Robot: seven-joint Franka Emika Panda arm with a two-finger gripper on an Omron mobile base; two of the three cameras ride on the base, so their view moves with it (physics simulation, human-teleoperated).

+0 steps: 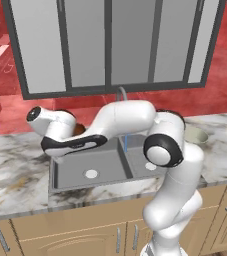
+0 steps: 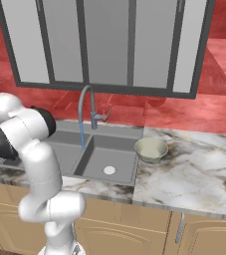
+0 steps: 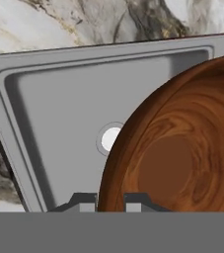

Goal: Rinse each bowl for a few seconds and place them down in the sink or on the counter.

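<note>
Glossy reddish-brown bowl (image 3: 182, 143) with swirled grain, pale greenish-beige bowl (image 2: 151, 149), grey sink (image 3: 59, 99), white marble counter (image 2: 194, 174) veined grey-brown

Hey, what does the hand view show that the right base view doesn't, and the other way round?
Hand view: the reddish-brown bowl, its rim clamped in the gripper, above the sink and a white drain. Right base view: the pale bowl on the counter right of the sink, and the faucet running water. Both: the grey sink and the marble counter.

A red wall (image 2: 219, 107) stands behind, with a big window (image 1: 110, 42) in dark frame. Below are light wooden cabinets (image 2: 204, 234).
</note>
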